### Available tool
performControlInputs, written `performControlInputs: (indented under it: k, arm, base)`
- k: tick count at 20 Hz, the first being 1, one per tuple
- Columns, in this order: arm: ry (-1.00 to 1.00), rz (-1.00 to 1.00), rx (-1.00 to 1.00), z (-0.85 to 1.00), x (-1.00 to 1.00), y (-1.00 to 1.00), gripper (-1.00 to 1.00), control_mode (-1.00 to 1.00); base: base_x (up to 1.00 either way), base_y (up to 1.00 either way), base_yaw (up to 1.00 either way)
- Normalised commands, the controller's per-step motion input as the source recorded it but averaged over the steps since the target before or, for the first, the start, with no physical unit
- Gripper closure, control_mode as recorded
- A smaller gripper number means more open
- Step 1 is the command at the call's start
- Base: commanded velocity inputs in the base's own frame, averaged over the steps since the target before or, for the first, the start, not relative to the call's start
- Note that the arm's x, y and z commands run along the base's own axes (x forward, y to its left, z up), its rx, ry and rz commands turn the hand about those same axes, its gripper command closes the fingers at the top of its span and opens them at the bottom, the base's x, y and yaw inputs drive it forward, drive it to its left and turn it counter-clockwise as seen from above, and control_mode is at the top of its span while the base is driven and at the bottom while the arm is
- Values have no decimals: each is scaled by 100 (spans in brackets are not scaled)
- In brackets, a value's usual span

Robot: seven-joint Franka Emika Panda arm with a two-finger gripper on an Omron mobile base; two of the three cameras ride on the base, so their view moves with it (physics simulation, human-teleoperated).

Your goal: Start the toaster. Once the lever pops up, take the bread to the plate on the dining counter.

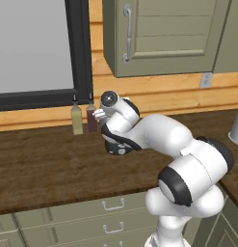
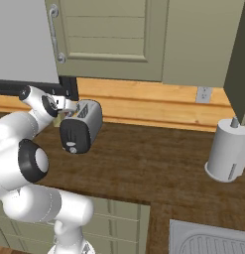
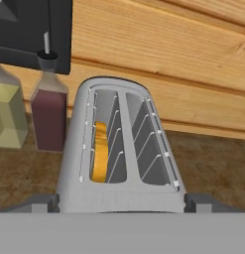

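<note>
While the bread (image 3: 99,151) sits low in the left slot of the toaster (image 3: 121,149), the gripper (image 3: 121,202) hovers just above the toaster's near end, its fingertips (image 3: 42,202) spread wide on either side, holding nothing. Two bottles (image 3: 48,106) stand left of the toaster.

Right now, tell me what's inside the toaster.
The bread stands in the left slot of the toaster, crust edge showing. The right slot looks empty; the slot bottoms are hidden.
</note>
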Motion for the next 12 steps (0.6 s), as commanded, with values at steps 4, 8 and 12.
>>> performControlInputs:
  k: [4,8,12]
  arm:
    - [0,0,0,0,0,0,-100,-100]
    - [0,0,0,0,0,0,-100,-100]
    - [0,0,0,0,0,0,-100,-100]
  base:
    - [0,0,0]
    - [0,0,0]
    - [0,0,0]
